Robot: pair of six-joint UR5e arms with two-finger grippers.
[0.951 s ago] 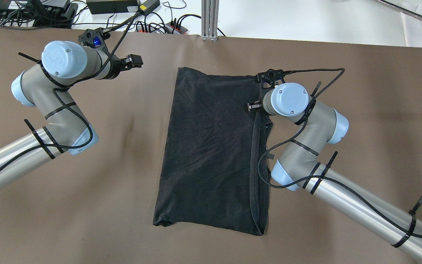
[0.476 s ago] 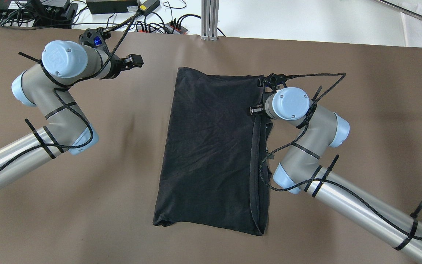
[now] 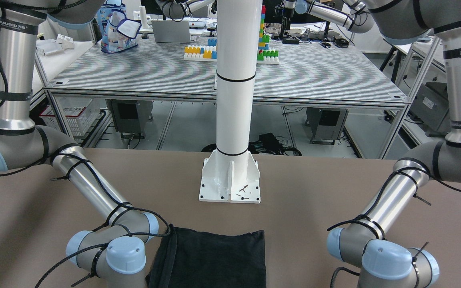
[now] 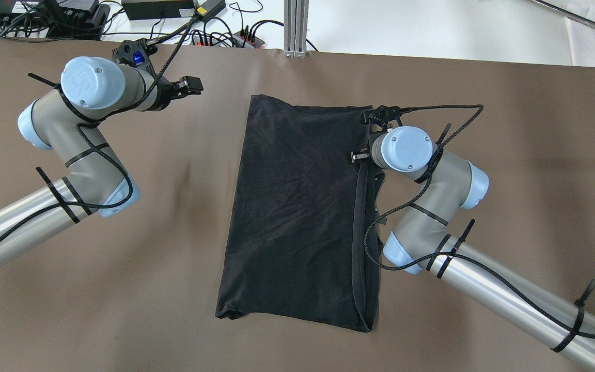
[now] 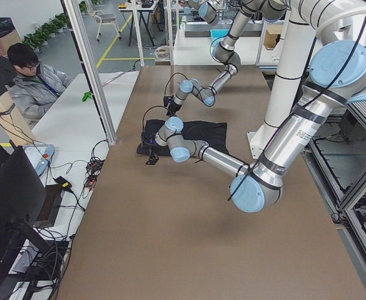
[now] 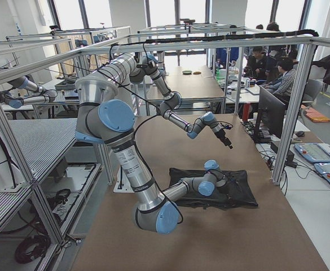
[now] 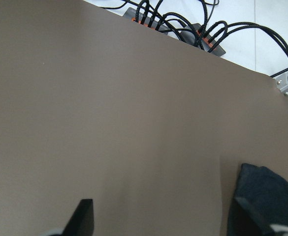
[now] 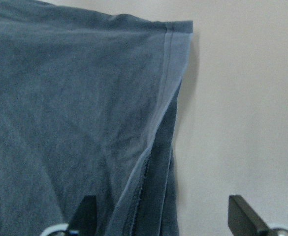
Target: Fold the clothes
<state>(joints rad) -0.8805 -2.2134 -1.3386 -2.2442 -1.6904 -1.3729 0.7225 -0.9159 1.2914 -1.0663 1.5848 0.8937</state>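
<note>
The black garment [image 4: 297, 206] lies flat mid-way across the worktop [image 4: 122, 310], long sides running from the robot's edge toward the far edge, doubled layers showing along its right hem. The right pincer [image 8: 163, 210], jaws apart, straddles that hem by the garment's far right corner, probably lined up to pinch both layers. The left pincer [image 4: 188, 86], also apart, hovers over bare worktop near the far edge, seemingly parked clear.

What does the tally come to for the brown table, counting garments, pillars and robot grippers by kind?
black garment: 1
white pillar: 1
grippers: 2 (left gripper, right gripper)
Total: 4
</note>
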